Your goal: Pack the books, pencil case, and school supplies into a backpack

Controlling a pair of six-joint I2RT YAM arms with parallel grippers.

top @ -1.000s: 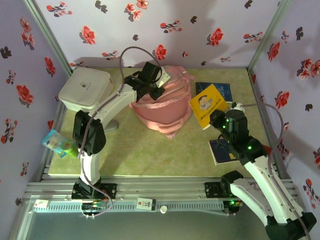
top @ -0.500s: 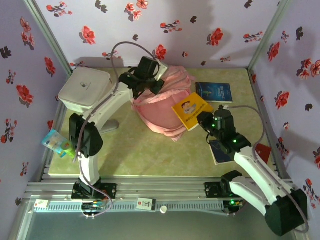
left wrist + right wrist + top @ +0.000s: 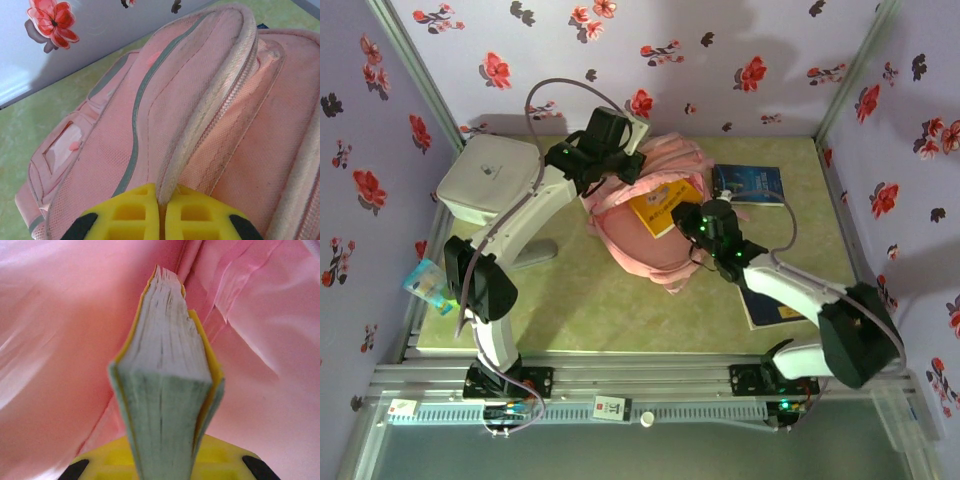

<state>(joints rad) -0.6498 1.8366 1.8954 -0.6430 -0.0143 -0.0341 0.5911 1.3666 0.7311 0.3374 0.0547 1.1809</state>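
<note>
The left arm (image 3: 520, 215) and right arm (image 3: 785, 288) are white shells with black joints. Grey cables (image 3: 555, 90) loop off both; the fingers (image 3: 130, 216) are yellow.

Lab-type robot test cell: green table (image 3: 610, 300) boxed by aluminium posts (image 3: 853, 75) at its corners, flower-print panels (image 3: 720, 40) standing behind and beside it, slotted rail (image 3: 650, 375) along its near edge carrying two arm bases (image 3: 506, 384).

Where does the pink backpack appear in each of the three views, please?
Top external: backpack at centre of table, yellow book at its mouth.
Left wrist: centre, its zip rim pinched in the left claw.
Right wrist: pink fabric surrounding the book in the right claw.
Shared landmark: the pink fabric.
</note>
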